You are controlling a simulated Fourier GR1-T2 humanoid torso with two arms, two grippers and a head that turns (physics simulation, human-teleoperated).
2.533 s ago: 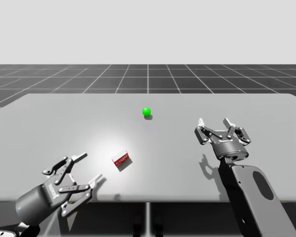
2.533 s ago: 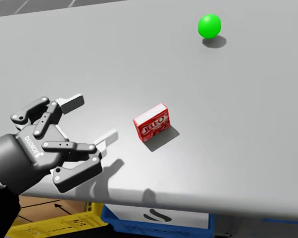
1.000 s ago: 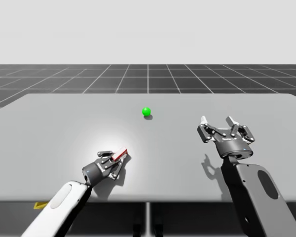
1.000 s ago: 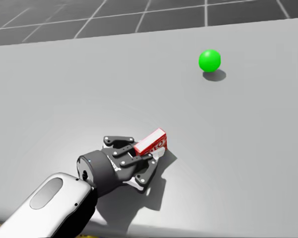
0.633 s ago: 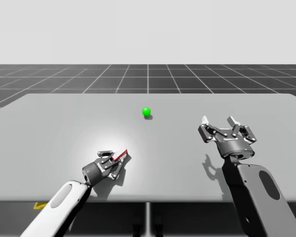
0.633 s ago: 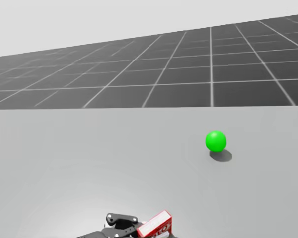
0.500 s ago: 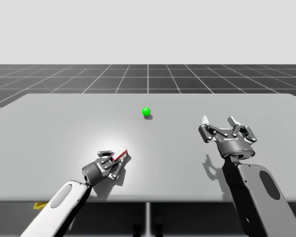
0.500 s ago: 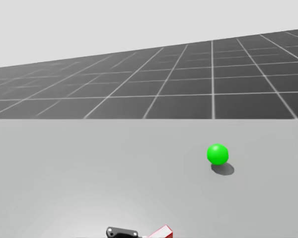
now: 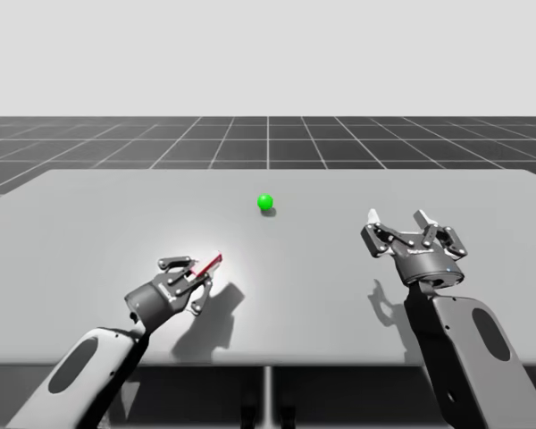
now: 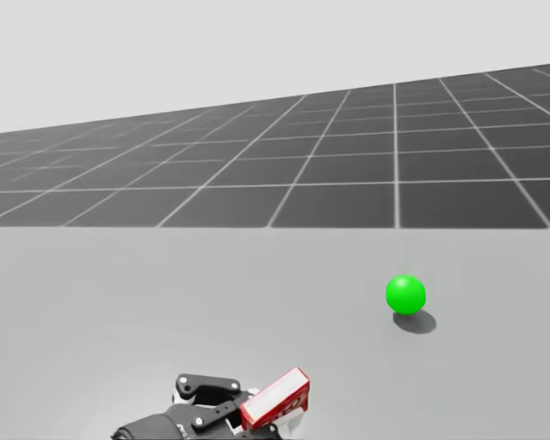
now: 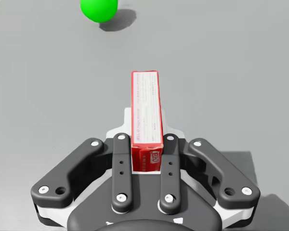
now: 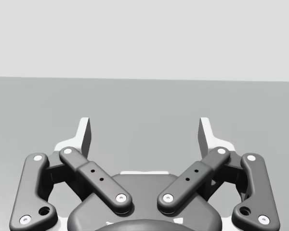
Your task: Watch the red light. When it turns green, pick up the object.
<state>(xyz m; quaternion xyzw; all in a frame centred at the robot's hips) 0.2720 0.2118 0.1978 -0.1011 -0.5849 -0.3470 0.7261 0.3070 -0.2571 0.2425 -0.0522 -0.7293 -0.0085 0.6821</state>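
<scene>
light [image 9: 265, 202] is green: a small ball on the bench [image 9: 89, 223], just above centre in the high view and right of centre in the head view.

left gripper [image 9: 195, 271] is lower left of the high view, fingers closed on the red box [image 9: 209, 264] from both sides. in the left wrist view the box stands on edge between the fingers, narrow face up, sticking out ahead of them toward the light. in the head view it sits at the bottom edge of the frame, tilted, right end higher.

box and gripper look clear of the bench: their shadow [image 9: 216, 308] falls on the surface lower right of them, apart from the box. light is well apart from the box, further back on the bench.

right gripper [image 9: 397, 218] is right of centre in the high view, above the bench, fingers spread wide. the right wrist view shows the same wide spread, with grey bench ahead of it.
</scene>
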